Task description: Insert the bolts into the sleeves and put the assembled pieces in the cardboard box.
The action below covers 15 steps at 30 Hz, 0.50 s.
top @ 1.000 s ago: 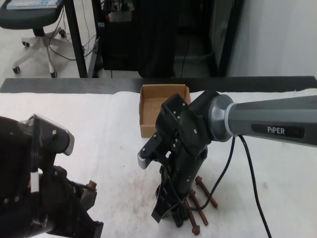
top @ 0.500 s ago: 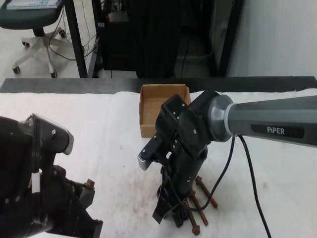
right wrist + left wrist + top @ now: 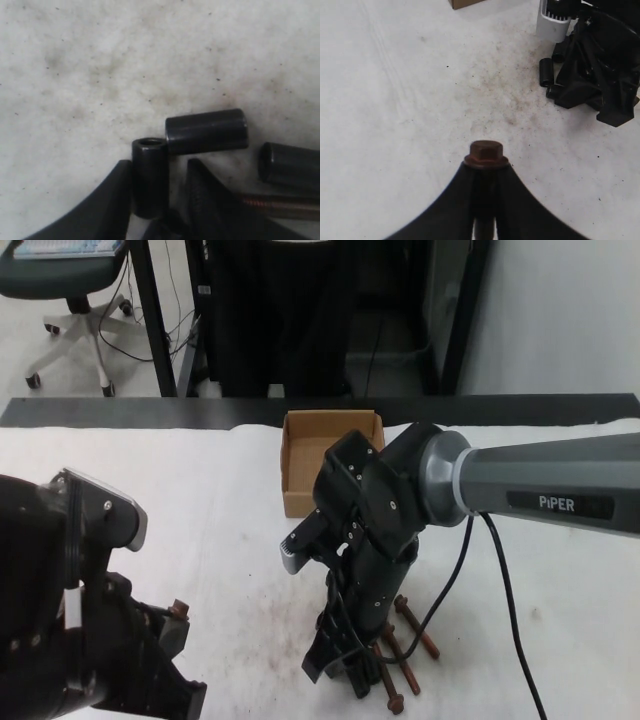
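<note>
Rusty brown, the bolt (image 3: 486, 151) is sitting clamped in the left gripper (image 3: 486, 169), its hex head sticking out just past the fingertips. This gripper is hovering over the near left part of the white cloth (image 3: 210, 500) that is covering the bench.

Right of it, near the middle, the right gripper (image 3: 160, 167) is pointing down at the cloth with its jaws parted around a black sleeve (image 3: 149, 175). The sleeve is resting against one finger, while a sliver of cloth is showing between it and the other finger, so the grip is not clenched. A second sleeve (image 3: 206, 131) is lying on its side, touching the end of the first, and a third sleeve (image 3: 290, 166) is lying just beside them.

Three loose bolts (image 3: 400, 650) are lying on the cloth just right of the right gripper. The cardboard box (image 3: 330, 455) is standing open at the far middle, well apart from the left gripper.
</note>
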Available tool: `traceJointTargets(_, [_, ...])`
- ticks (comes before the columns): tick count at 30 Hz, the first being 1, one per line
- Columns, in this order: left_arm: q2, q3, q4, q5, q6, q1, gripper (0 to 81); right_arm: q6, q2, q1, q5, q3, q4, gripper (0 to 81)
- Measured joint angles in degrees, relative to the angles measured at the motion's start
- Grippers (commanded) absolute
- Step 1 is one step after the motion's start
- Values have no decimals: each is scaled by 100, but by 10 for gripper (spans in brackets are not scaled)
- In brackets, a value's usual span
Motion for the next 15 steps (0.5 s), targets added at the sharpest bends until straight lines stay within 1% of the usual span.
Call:
traceJointTargets(1, [0,0,0,0,0,0,3,2,0,0,0,0,0,340])
traceJointTargets(2, [0,0,0,0,0,0,3,1,0,0,22,0,0,312])
traceJointTargets(3, [0,0,0,0,0,0,3,-13,0,0,27,0,0,266])
traceJointTargets(4, [0,0,0,0,0,0,3,-14,0,0,46,0,0,204])
traceJointTargets(6, [0,0,0,0,0,0,3,-14,0,0,66,0,0,45])
traceJointTargets(7, [0,0,0,0,0,0,3,-14,0,0,63,0,0,6])
traceJointTargets(12, [0,0,0,0,0,0,3,-14,0,0,-18,0,-12,9])
traceJointTargets(15, [0,0,0,0,0,0,3,149,-20,-10,-303,0,-9,9])
